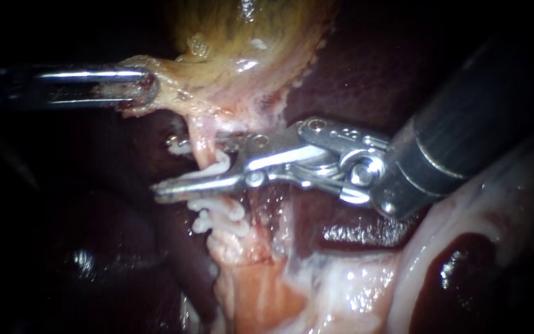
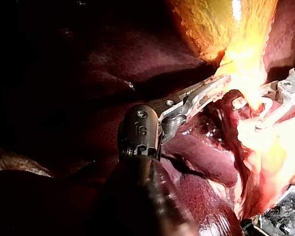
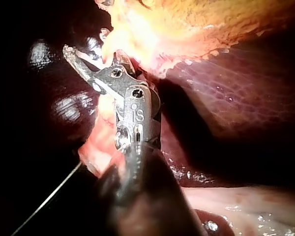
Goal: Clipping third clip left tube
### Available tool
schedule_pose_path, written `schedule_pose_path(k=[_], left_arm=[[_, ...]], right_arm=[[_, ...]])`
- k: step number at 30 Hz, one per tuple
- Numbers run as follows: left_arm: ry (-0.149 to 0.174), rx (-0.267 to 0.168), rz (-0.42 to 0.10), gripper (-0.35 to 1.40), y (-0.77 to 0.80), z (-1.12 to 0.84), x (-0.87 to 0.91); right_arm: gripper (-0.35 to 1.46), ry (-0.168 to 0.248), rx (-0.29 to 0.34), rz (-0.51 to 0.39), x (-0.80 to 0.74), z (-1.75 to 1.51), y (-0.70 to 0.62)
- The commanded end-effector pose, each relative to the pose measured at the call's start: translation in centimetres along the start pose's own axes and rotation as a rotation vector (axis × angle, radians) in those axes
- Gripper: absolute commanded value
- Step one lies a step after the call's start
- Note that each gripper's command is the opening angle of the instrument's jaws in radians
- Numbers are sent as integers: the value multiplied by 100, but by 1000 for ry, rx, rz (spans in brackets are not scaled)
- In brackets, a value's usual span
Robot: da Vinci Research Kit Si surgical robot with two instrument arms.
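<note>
The right instrument [image 1: 163,168] holds its polished steel jaws spread, straddling the slick, pale pink tube [image 1: 200,133]; ribbed white clips [image 1: 224,213] sit just beneath them. The left instrument [image 1: 143,86] pinches the frayed edge of the lumpy yellow gallbladder [image 1: 242,55], its shaft lost in shadow.

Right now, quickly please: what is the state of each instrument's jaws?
Left instrument: jaws shut on the gallbladder.
Right instrument: jaws open, the tube between them.
</note>
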Motion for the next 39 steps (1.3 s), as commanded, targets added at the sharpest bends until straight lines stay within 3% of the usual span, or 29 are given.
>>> schedule_pose_path(k=[1,10,19,22,29,39], left_arm=[[0,-1,0,-35,0,0,0],[0,-1,0,-35,0,0,0],[0,-1,0,-35,-2,0,0],[0,-1,0,-35,-2,0,0],[0,-1,0,-35,-2,1,0],[0,-1,0,-35,-2,1,0]], right_arm=[[49,0,2,0,2,0,-2],[38,1,0,1,4,-4,-7],[-9,0,5,1,4,-12,-11],[-35,0,6,13,4,-14,-12],[-35,-48,4,43,3,-14,-12],[-35,-50,10,41,1,-15,-7]])
